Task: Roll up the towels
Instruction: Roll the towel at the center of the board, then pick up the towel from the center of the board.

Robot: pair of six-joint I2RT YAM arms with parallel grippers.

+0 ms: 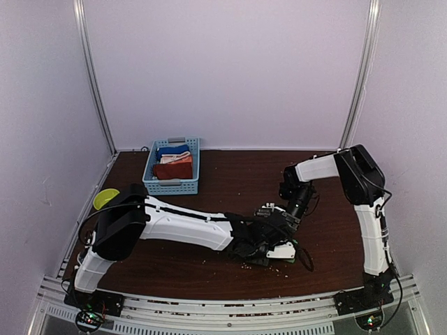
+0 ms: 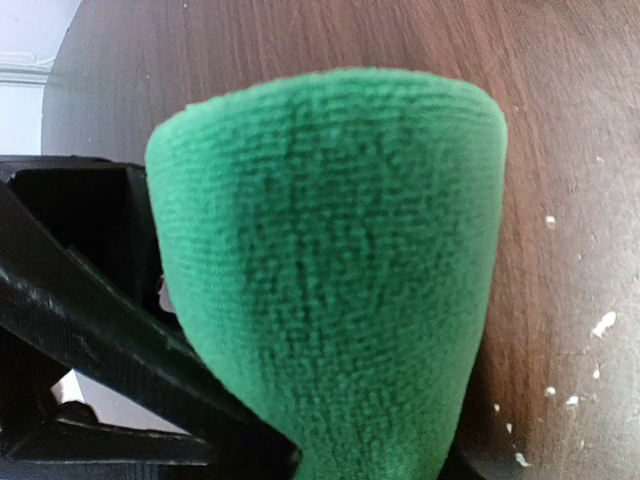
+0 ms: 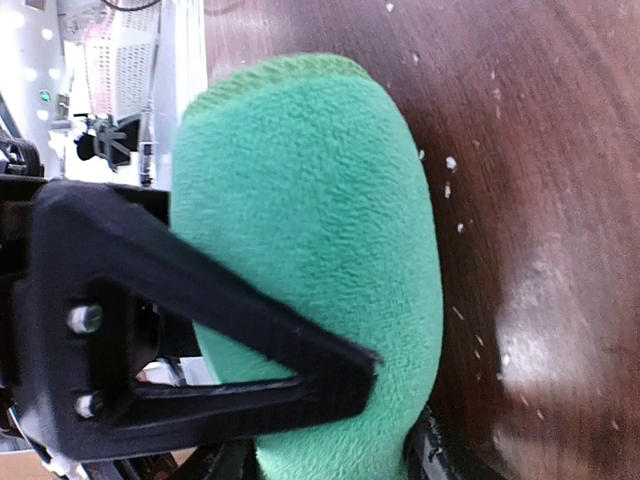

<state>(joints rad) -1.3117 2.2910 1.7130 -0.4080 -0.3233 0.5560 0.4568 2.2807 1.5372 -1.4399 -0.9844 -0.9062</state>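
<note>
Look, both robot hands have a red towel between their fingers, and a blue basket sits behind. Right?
Not red: the towel between the fingers of the left gripper and right gripper is green, as both wrist views show. The blue basket does sit behind.

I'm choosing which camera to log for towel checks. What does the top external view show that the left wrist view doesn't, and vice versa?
Only the top view: the left arm and right arm, the blue basket holding the rust towel, and a yellow-green object at far left. Only the left wrist view: the green towel close up, a rounded bundle beside the left gripper's black finger. Both: the dark wooden table with white crumbs.
</note>
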